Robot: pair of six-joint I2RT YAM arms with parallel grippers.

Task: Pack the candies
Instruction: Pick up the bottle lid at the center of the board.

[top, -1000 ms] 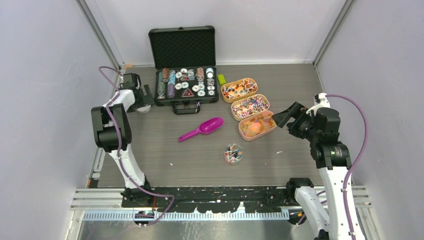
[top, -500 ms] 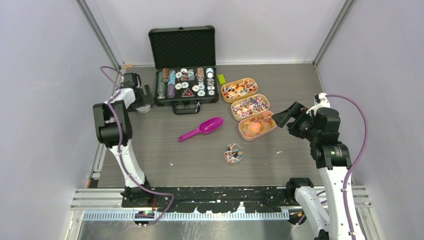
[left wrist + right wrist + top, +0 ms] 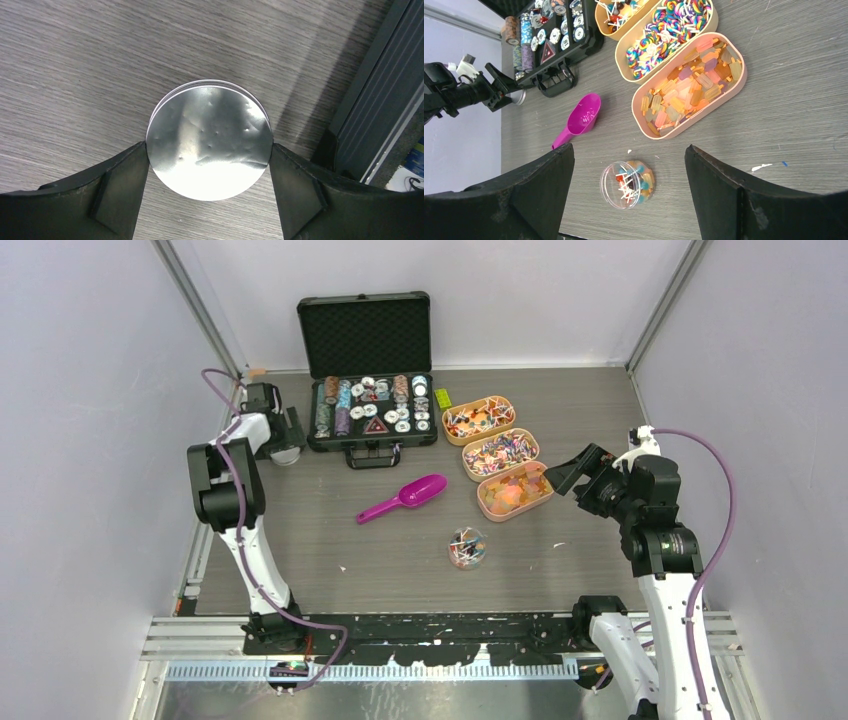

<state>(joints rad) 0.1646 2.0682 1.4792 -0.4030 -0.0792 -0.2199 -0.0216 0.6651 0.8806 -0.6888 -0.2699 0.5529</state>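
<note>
The candies fill three tan oval trays: lollipops (image 3: 479, 419), striped swirls (image 3: 500, 453) and orange-pink pieces (image 3: 515, 490) (image 3: 689, 85). A small clear round jar (image 3: 467, 547) (image 3: 627, 183) holds a few candies at mid-table. A magenta scoop (image 3: 405, 498) (image 3: 579, 120) lies empty to its upper left. My left gripper (image 3: 285, 447) (image 3: 209, 146) is at the far left, both fingers touching the rim of a silver round lid (image 3: 210, 135) that lies flat on the table. My right gripper (image 3: 565, 472) (image 3: 629, 147) hangs open beside the nearest tray, holding nothing.
An open black case (image 3: 372, 410) of poker chips stands at the back, just right of the left gripper. A small yellow-green block (image 3: 442, 398) lies beside it. Metal frame rails (image 3: 380, 100) run close to the lid on the left.
The left gripper's jaws have closed in onto the silver lid, and its arm has shifted slightly. The right arm has not moved.
</note>
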